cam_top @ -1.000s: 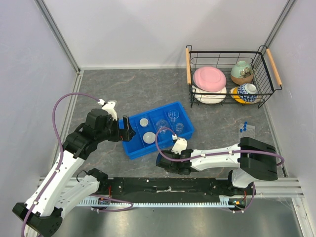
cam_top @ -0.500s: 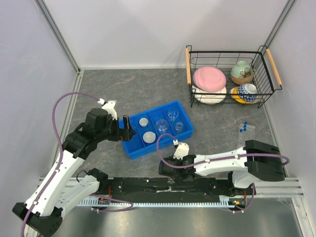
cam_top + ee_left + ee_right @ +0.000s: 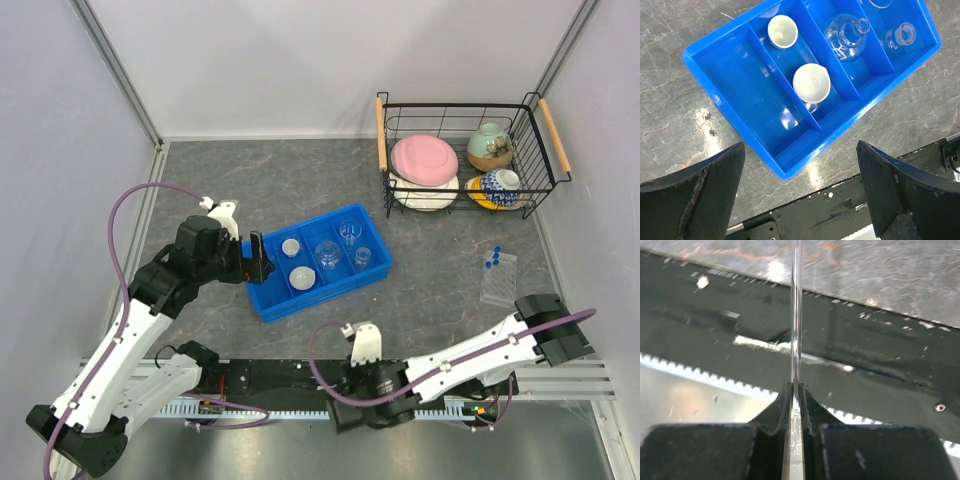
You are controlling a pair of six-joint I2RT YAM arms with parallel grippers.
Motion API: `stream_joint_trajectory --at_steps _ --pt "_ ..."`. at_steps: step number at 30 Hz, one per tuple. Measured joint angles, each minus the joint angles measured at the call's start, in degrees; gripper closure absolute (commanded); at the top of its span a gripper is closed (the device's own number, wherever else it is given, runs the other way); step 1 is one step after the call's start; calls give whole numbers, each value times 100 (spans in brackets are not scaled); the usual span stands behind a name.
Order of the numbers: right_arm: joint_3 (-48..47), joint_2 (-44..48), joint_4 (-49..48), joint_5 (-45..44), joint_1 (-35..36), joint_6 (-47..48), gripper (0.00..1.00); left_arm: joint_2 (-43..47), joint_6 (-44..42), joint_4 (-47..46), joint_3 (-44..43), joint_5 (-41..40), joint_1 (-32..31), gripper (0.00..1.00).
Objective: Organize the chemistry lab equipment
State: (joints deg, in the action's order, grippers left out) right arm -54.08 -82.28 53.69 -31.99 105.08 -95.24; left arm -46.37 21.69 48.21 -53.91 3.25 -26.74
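Observation:
A blue tray (image 3: 268,300) holds two white dishes (image 3: 291,247), a clear flask (image 3: 328,254) and small beakers (image 3: 350,233). My left gripper (image 3: 255,258) hovers open over the tray's left end. In the left wrist view its wide-apart fingers (image 3: 695,190) frame the tray (image 3: 715,65), the dishes (image 3: 811,82) and the flask (image 3: 847,36). My right gripper (image 3: 796,390) is shut on a thin clear glass rod (image 3: 796,315) that sticks straight out from the jaws. In the top view the right wrist (image 3: 375,385) sits low over the base rail. A rack of blue-capped tubes (image 3: 498,275) lies at the right.
At the back right a wire basket (image 3: 381,135) holds a pink plate (image 3: 424,158) and patterned bowls (image 3: 490,146). The black base rail (image 3: 280,378) and toothed cable strip run along the near edge, right under the right gripper. Grey walls close in both sides.
The right arm has pulled back from beside the blue tray to the near edge, low over the base rail. The left arm has barely moved.

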Motion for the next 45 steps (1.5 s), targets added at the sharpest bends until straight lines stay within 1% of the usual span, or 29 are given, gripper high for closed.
stream_joint_trajectory --at_steps 4,7,9,11,13,16,18,21,24,27,30,38,41,45 --pt "-866 -470 516 -275 498 90 100 -33 -20 13 -11 -24 0 0" --pt "-1537 -855 911 -612 570 319 100 -31 -20 26 -20 -52 0 0" --pt "-1893 -988 1095 -859 483 568 100 -7 -17 118 -85 -83 0 0" --pt "-2094 -986 1169 -1064 286 846 100 42 -15 225 -203 -118 0 0" --pt "-2186 -903 1119 -1239 -79 1298 100 83 -15 339 -433 -127 0 0" --pt "-2188 -623 789 -1373 -787 2118 100 166 -11 442 -822 -190 0 0" --pt "-2186 -400 382 -1366 -1281 2708 100 243 7 476 -984 -326 0 0" --pt "-2240 -210 -267 -1182 -2031 3641 100 393 57 575 -1080 -678 0 0" --pt "-2490 -341 -846 -822 -2586 4437 100 455 74 667 -1137 -988 0 0" --pt "-2852 -719 -1388 -339 -2986 5034 100 409 76 704 -1152 -1259 0 0" --pt "-3338 -1327 -1873 249 -3333 5497 100 326 76 721 -1150 -1473 0 0" --pt "-4461 -2887 -2326 1416 -3825 6015 100 249 76 662 -951 -1886 7 0" --pt "-4610 -3195 -2343 1685 -3888 6078 100 225 74 612 -850 -1963 50 0" --pt "-4614 -3359 -2341 1904 -3904 6102 100 186 70 474 -710 -1958 188 0"
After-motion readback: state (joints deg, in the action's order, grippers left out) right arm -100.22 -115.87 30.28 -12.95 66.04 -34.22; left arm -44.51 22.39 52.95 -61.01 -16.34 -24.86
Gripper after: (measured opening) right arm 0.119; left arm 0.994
